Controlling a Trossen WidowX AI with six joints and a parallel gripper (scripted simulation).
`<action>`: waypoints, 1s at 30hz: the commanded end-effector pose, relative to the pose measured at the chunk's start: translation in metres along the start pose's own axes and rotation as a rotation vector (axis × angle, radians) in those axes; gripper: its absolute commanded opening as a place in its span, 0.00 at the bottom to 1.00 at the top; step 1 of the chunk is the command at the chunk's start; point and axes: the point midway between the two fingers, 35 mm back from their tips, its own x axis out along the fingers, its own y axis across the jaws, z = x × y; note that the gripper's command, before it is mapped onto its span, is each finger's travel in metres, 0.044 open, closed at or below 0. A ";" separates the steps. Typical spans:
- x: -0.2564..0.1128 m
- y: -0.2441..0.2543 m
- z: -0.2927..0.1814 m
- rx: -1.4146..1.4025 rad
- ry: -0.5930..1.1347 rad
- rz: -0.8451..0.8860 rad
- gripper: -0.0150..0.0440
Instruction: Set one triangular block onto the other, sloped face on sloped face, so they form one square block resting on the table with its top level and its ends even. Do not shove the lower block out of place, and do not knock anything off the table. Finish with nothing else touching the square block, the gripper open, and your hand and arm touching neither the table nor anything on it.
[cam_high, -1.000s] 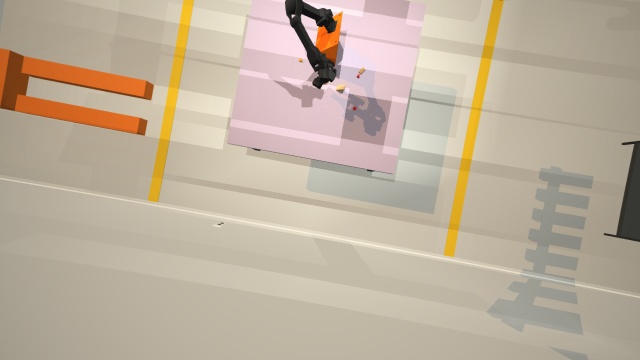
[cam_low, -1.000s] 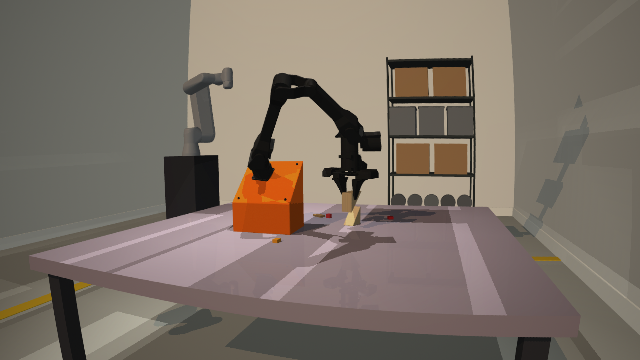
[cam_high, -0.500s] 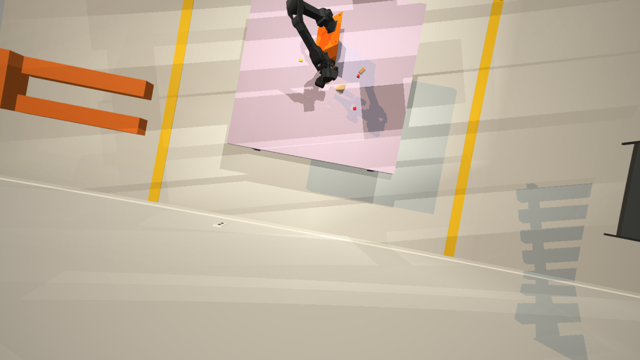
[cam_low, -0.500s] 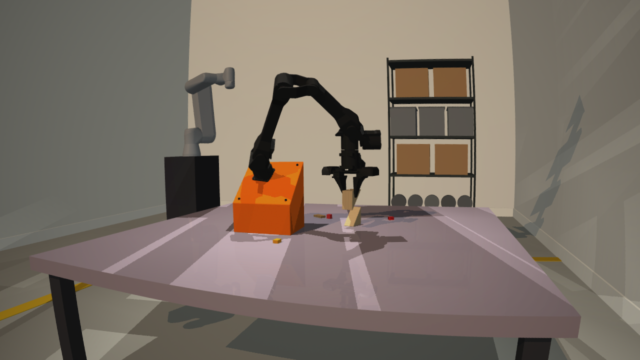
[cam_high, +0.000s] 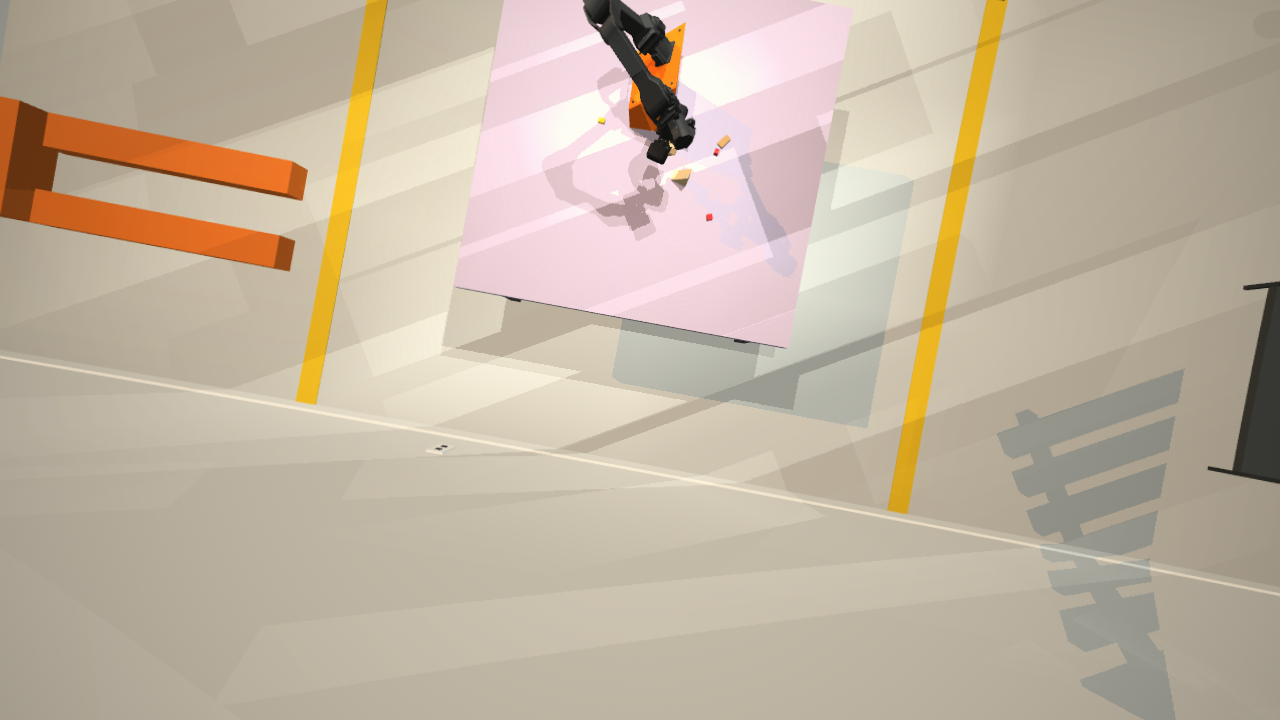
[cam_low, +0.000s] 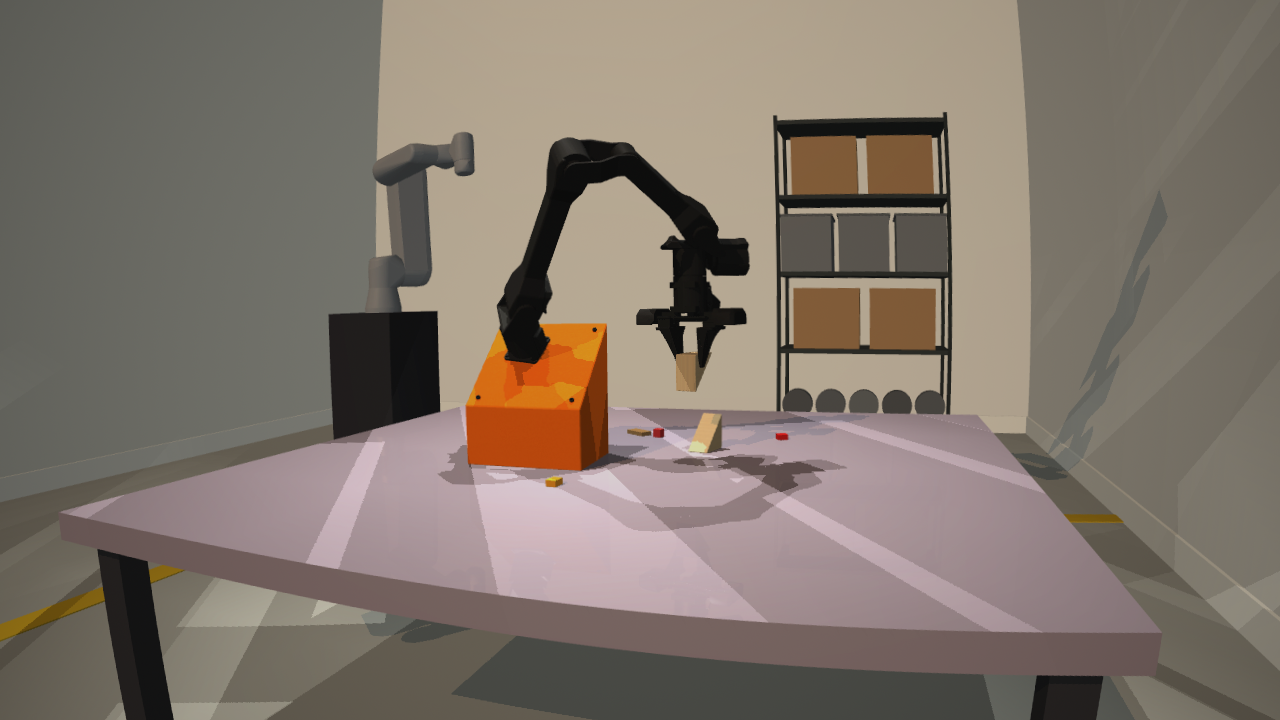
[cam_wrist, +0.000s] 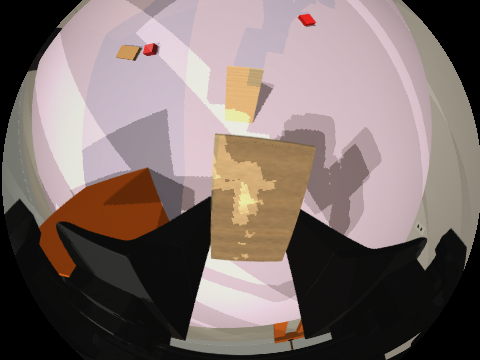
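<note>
My gripper (cam_low: 690, 358) (cam_wrist: 249, 207) points down and is shut on a tan wooden triangular block (cam_high: 672, 151) (cam_low: 686, 372) (cam_wrist: 260, 200). The held block hangs well above the table (cam_high: 537, 259) (cam_low: 805, 573), touching nothing below. Its broad face shows in the wrist view; its slope cannot be made out there. The other triangular block (cam_high: 682, 176) (cam_low: 707, 431) (cam_wrist: 242, 95) rests on the table, with its sloped face showing. It lies beyond the held block in the wrist view, and lower and slightly right of it in the exterior view. The blocks are apart.
A red cube (cam_high: 708, 216) (cam_low: 781, 436) (cam_wrist: 307, 20) lies beyond the resting block. Another red cube (cam_high: 716, 152) (cam_low: 657, 432) (cam_wrist: 150, 49) lies beside a flat tan piece (cam_high: 723, 141) (cam_low: 638, 432) (cam_wrist: 128, 52). A small yellow block (cam_high: 601, 120) (cam_low: 554, 481) lies near the orange arm base (cam_low: 528, 438) (cam_wrist: 120, 215).
</note>
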 end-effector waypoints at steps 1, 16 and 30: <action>-0.008 0.010 0.009 0.002 0.004 0.004 0.25; 0.037 0.009 0.028 0.006 0.004 0.004 0.25; 0.076 0.010 0.042 0.004 0.006 0.002 0.25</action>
